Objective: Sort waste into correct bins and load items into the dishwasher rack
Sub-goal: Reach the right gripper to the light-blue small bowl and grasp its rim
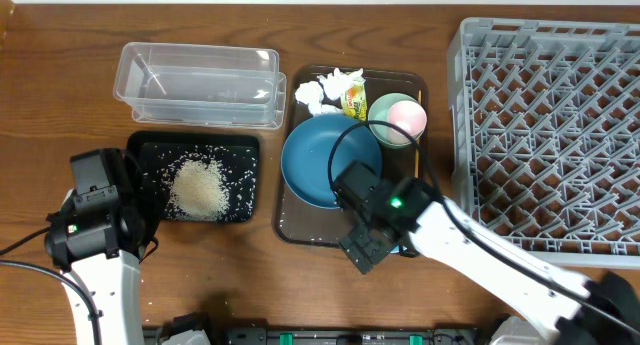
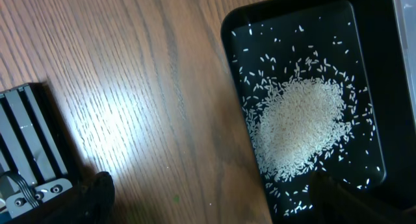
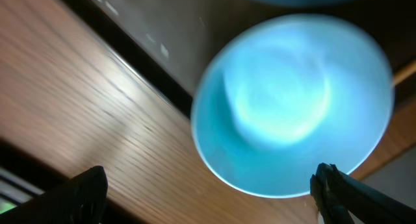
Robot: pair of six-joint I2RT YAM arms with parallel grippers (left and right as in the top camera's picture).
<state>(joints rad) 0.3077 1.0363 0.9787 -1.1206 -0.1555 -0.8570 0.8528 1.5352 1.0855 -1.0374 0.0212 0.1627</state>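
One small light-blue bowl (image 3: 292, 107) fills the right wrist view, blurred, at the 6 o'clock rim of the brown serving tray (image 1: 290, 223). The right gripper (image 3: 211, 178) hangs over it with its jaws spread wide and nothing between them. The step in hand looks like fetching this bowl for the dishwasher rack (image 1: 550, 135), which stands at 3 o'clock on the table.

The next move probably calls for a descent that puts one finger inside the rim and one outside, then a firm pinch on the wall before the carry toward 3 o'clock.

At the bowl's 12 o'clock lies the large dark-blue bowl (image 1: 320, 160), and at 1 o'clock the mint-green bowl (image 1: 385, 133) with the pink cup (image 1: 407, 115) inside. The tissues (image 1: 325, 90) and wrapper (image 1: 354, 102) wait unsorted at the tray's far end.

At 9 o'clock the rice (image 1: 197, 187) is heaped in the black tray (image 1: 243, 150), with the clear tub (image 1: 200, 80) just beyond. The left gripper (image 2: 211, 185) hovers beside the black tray, its jaws wide and empty.
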